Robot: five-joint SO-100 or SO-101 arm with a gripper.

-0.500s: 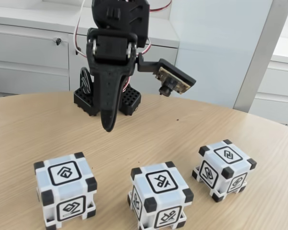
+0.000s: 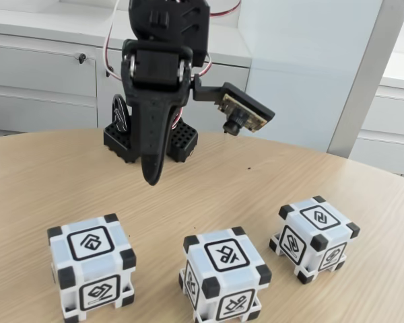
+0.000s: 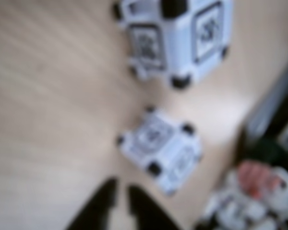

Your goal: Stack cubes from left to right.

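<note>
In the fixed view the gripper (image 2: 152,176) hangs clenched and empty above the wooden table (image 2: 27,182), well apart from three cubes in a row along the near edge: left cube (image 2: 91,266), middle cube (image 2: 223,275), right cube (image 2: 314,237).

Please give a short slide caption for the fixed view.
The gripper hangs above the wooden table, behind three separate cubes in a row.

Surface: we see a round-edged light wooden table (image 2: 269,175).
On it: we count three cubes, left (image 2: 91,266), middle (image 2: 224,277), right (image 2: 314,237), apart in a row.
Behind: the arm's black base (image 2: 150,140).
</note>
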